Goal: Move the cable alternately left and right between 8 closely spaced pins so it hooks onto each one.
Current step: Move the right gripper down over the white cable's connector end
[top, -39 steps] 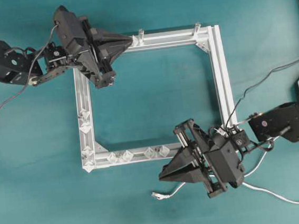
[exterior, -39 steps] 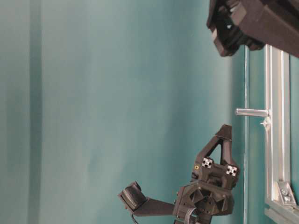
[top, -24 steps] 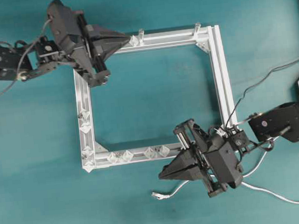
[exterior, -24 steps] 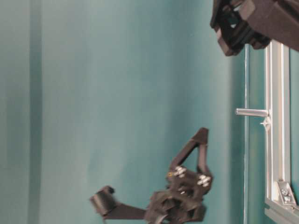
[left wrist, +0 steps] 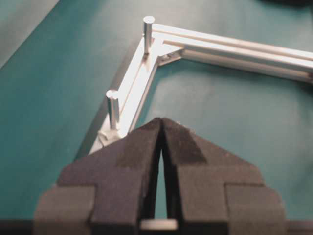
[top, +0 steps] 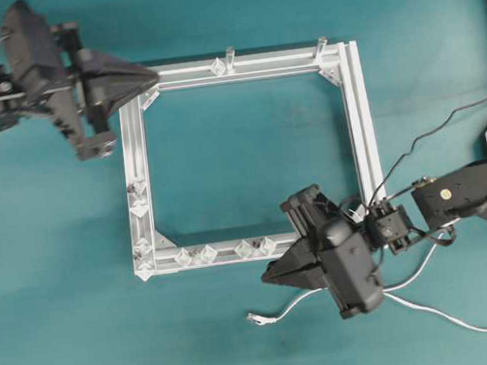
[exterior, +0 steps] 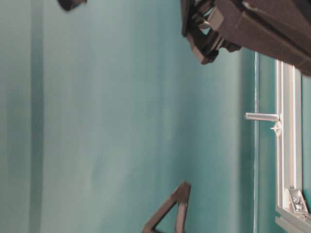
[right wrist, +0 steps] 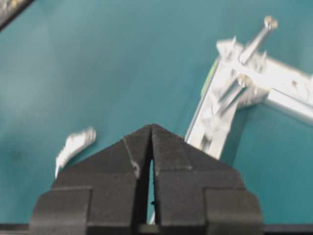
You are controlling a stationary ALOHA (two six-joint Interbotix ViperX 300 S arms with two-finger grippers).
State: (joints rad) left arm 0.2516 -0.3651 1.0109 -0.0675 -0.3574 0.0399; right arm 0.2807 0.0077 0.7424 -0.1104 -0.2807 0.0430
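The white cable point(top: 283, 307) lies on the mat below the frame. Its plug point(top: 255, 318) points left, and the cord runs under my right gripper point(top: 266, 278) and off to the right. That gripper is shut, tips together with nothing seen between them; the plug point(right wrist: 76, 144) shows left of its tips point(right wrist: 150, 126). Several pins sit on the left rail point(top: 140, 208) and the bottom rail point(top: 207, 254). My left gripper point(top: 154, 77) is shut and empty, hovering at the frame's top left corner. In its own view, its tips point(left wrist: 160, 120) point along the top rail.
The square aluminium frame point(top: 361, 119) lies mid-table. Two grey posts point(top: 230, 57) point(top: 322, 45) stand on its top rail, also seen as posts point(left wrist: 147, 29) point(left wrist: 112, 105). Black wires point(top: 421, 139) trail to the right arm. The frame corner point(right wrist: 222, 105) is blurred.
My left gripper has swung left and risen away from the top rail. The right gripper has lifted and edged toward the bottom rail. The cable has not moved.
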